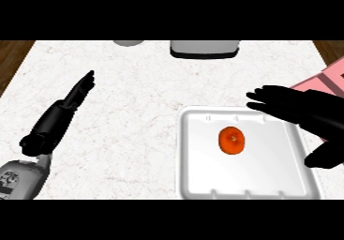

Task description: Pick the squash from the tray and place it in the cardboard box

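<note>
in the head view the small orange squash [232, 140] lies in the middle of the tray [185, 157], likely light, stiff and smooth, best pinched across its narrow width by the right hand [307, 113], fingers spread apart above the tray's right edge.

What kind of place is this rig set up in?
Probably a kitchen counter: a pale speckled stone-look countertop, a white rectangular moulded tray holding a small orange squash, and a grey boxy appliance-like object at the far edge.
</note>
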